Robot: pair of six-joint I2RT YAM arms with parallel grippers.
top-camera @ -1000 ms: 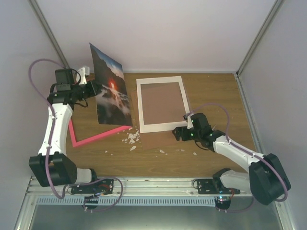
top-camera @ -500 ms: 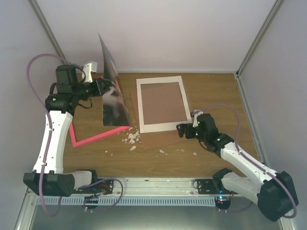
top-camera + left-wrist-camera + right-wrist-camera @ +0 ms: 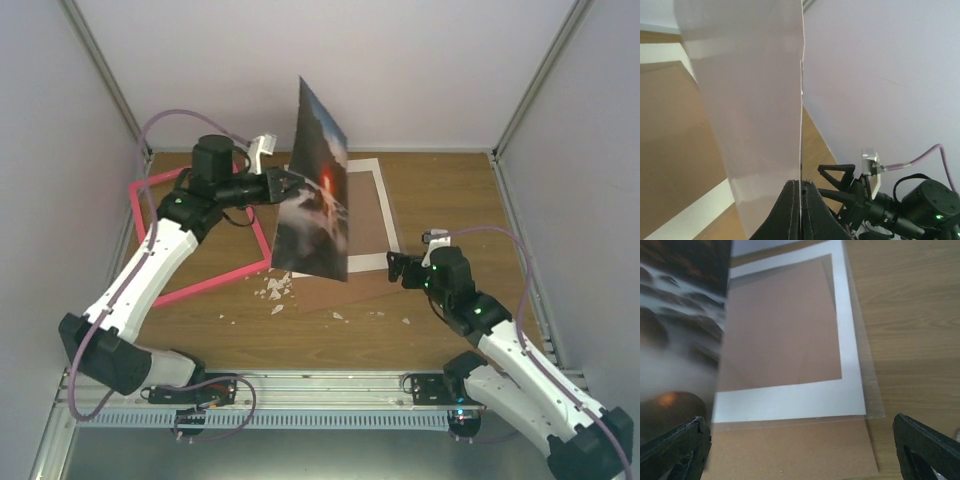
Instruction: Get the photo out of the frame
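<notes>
The photo (image 3: 318, 205), a seascape print with a red-orange sun, stands upright on edge above the table's middle. My left gripper (image 3: 287, 186) is shut on its left edge. In the left wrist view the gripper (image 3: 801, 183) pinches the print, whose white back (image 3: 750, 95) faces the camera. The pink-red frame (image 3: 215, 282) lies flat at the left, with only table showing inside it. My right gripper (image 3: 395, 266) is open and holds nothing, near the mat's near right corner. In the right wrist view its fingers (image 3: 677, 445) spread wide, with the photo (image 3: 680, 315) at the left.
A white mat board (image 3: 385, 262) lies on a brown backing board (image 3: 340, 290) in the middle, also seen in the right wrist view (image 3: 790, 401), with a clear sheet over it. White scraps (image 3: 272, 288) lie near the frame's corner. Walls close in on three sides.
My left gripper has carried the photo to the right, away from the frame and over the mat board. My right gripper has risen and moved a little to the right.
</notes>
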